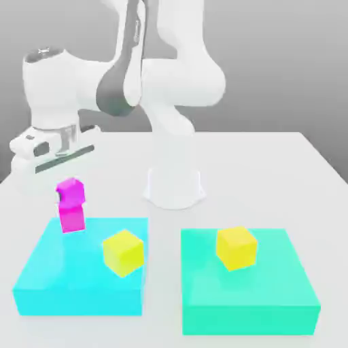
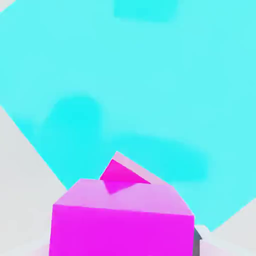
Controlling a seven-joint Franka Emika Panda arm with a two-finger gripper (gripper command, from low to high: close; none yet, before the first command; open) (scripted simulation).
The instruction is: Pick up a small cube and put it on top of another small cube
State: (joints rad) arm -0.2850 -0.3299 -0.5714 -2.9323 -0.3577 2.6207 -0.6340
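Upper small magenta-pink cube sits skewed atop lower matching magenta-pink cube on flat cyan block, presumably for stacking; gripper finger state: cannot tell.

Exterior view faces the arm across the table — hand view looks down, close.

Pink stack, upper small cube on lower small cube, sits at the cyan block's far corner on the exterior view's left, so approaching from that side is clear tabletop. A yellow cube stands near on the cyan block. The open lane between the cyan and teal block leads to the arm's base.
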